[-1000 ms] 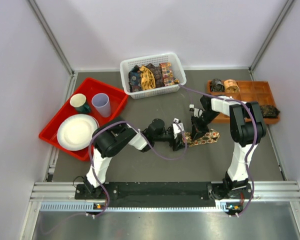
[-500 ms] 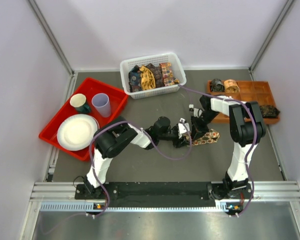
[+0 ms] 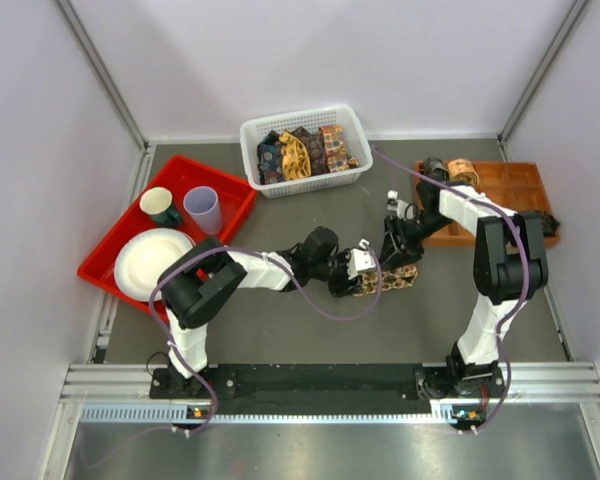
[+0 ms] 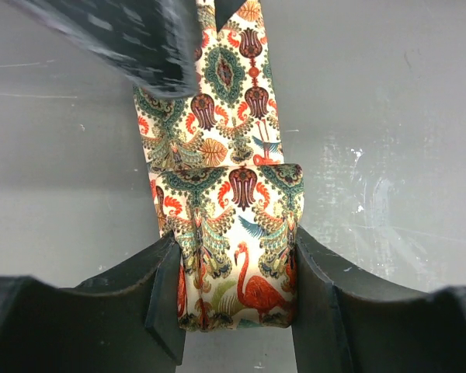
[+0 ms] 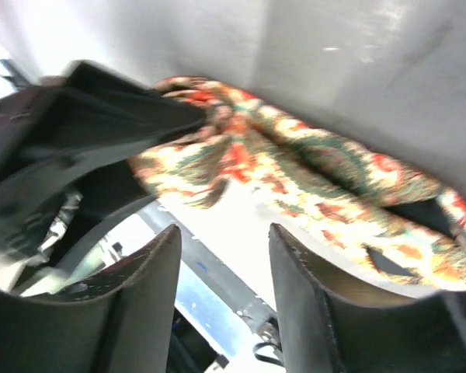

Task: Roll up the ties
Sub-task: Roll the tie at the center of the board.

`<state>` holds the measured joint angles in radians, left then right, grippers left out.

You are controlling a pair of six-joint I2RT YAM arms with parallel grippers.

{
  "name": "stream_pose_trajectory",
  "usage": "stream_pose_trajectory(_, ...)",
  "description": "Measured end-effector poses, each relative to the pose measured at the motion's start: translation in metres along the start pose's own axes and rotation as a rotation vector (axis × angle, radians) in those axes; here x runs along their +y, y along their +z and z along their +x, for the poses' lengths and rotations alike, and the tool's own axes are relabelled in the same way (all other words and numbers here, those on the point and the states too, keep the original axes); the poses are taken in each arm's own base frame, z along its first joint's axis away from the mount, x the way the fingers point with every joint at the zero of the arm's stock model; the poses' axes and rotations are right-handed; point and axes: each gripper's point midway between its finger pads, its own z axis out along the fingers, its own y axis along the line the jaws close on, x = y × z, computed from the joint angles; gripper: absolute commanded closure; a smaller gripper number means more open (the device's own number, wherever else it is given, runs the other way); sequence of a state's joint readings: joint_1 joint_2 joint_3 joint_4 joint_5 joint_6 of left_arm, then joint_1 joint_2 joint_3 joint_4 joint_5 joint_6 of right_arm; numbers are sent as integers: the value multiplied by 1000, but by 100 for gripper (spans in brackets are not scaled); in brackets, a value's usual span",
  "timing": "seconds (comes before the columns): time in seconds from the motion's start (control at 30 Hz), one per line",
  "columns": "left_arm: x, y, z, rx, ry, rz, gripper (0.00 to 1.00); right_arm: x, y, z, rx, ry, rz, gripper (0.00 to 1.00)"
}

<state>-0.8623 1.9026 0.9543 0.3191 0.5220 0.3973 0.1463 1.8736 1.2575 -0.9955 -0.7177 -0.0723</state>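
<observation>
Mid-table: left gripper pinches the coiled end of the patterned tie from both sides; the unrolled tail runs flat along the grey table. Right gripper hangs just beyond, fingers spread, nothing between them (the tie lies past its tips). Far edge: white basket of loose ties; orange tray, far right, holds rolled ties.

A tie lies mid-table — left gripper at its left end, right gripper just behind it. Basket stands behind, dish tray to the left, compartment tray to the right.
</observation>
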Motion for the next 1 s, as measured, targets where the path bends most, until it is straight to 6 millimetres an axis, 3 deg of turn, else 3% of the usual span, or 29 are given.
stream_pose_trajectory(0.13, 2, 0, 0, 30, -2, 1, 83, 23, -7, -3, -41, -23, -94, 48)
stream_pose_trajectory(0.27, 4, 1, 0, 60, -27, 7, 83, 31, 6, 8, -9, -13, -142, 50)
stream_pose_trajectory(0.67, 4, 2, 0, 81, -49, 8, 83, 29, 41, 9, 51, -43, -131, 60)
stream_pose_trajectory(0.8, 4, 3, 0, 83, -54, 9, 82, 27, 43, 9, 54, -44, -127, 71)
stream_pose_trajectory(0.83, 5, 3, 0, 83, -56, 9, 79, 27, 43, 9, 55, -44, -124, 88)
stream_pose_trajectory(0.87, 4, 3, 0, 84, -57, 9, 78, 26, 44, 9, 57, -43, -124, 98)
stream_pose_trajectory(1.0, 5, 4, 0, 88, -68, 10, 63, 26, 43, 8, 59, -40, -118, 100)
